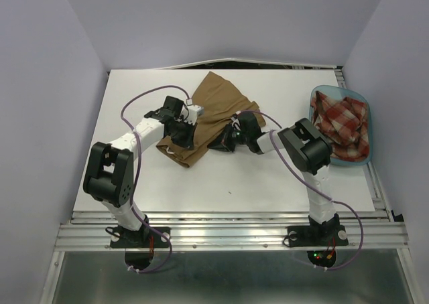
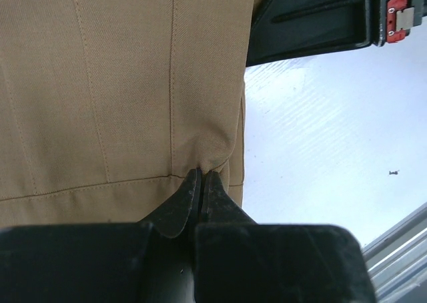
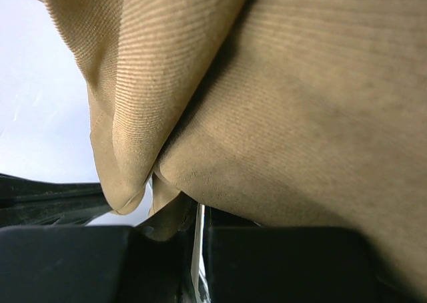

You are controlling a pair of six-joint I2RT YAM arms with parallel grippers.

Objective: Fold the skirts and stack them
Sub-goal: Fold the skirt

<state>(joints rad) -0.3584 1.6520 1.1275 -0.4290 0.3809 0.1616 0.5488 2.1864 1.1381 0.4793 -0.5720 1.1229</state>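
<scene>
The tan-brown skirt (image 1: 213, 110) lies partly folded on the middle of the white table (image 1: 268, 177). My left gripper (image 1: 184, 136) is at its near left edge; in the left wrist view the fingertips (image 2: 201, 177) are pressed together on a pinch of the skirt's (image 2: 120, 89) stitched band. My right gripper (image 1: 222, 143) is at its near right edge, shut on a fold of the tan cloth (image 3: 300, 116), which drapes over the fingers and hides most of them. The red-and-cream plaid skirt (image 1: 342, 120) lies crumpled in the tub at the right.
The translucent blue tub (image 1: 348, 160) stands at the table's right edge. The right arm's black body (image 2: 313, 16) shows in the left wrist view, close beyond the skirt's edge. Purple walls stand on both sides. The arm cables loop over the table.
</scene>
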